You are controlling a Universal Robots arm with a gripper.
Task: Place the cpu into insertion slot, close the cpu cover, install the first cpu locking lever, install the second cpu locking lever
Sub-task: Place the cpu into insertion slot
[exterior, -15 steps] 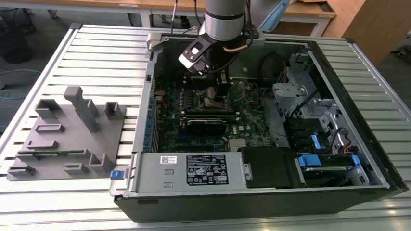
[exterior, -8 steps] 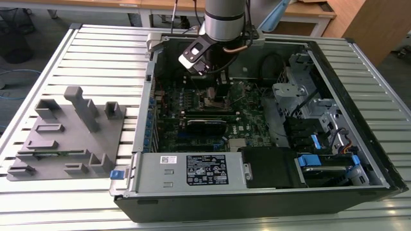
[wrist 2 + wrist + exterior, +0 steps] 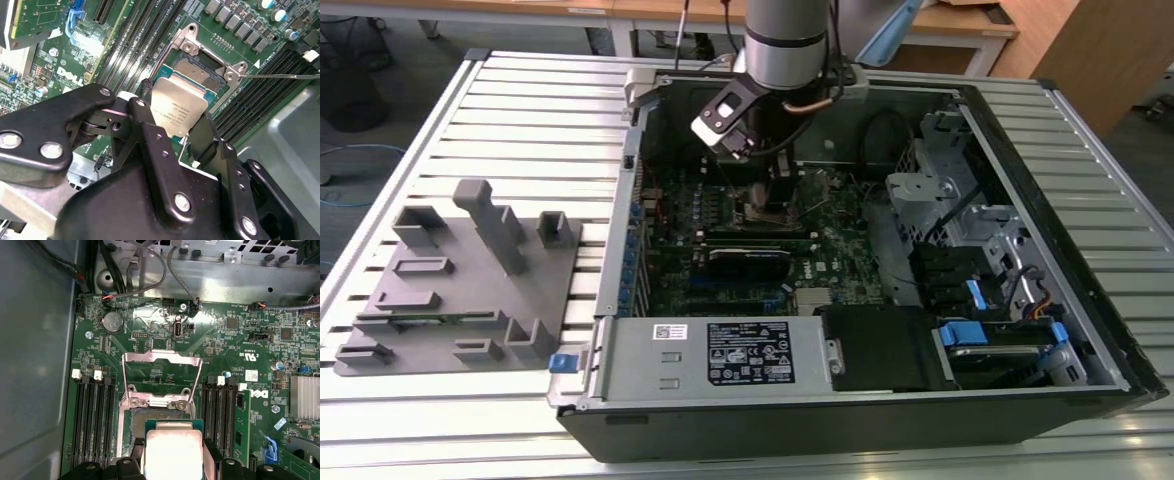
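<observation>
The cpu (image 3: 179,105) looks a light, stiff, thin square to me, slick on its metal top and delicate underneath, so its opposite edges are the place to take it. That's just where the gripper (image 3: 175,120) has it, jaws drawn in against two sides. It hangs over the insertion slot (image 3: 200,72), touching or not I can't tell, with the cpu cover (image 3: 162,356) flipped open beside it, far back in the open computer case (image 3: 854,430).
</observation>
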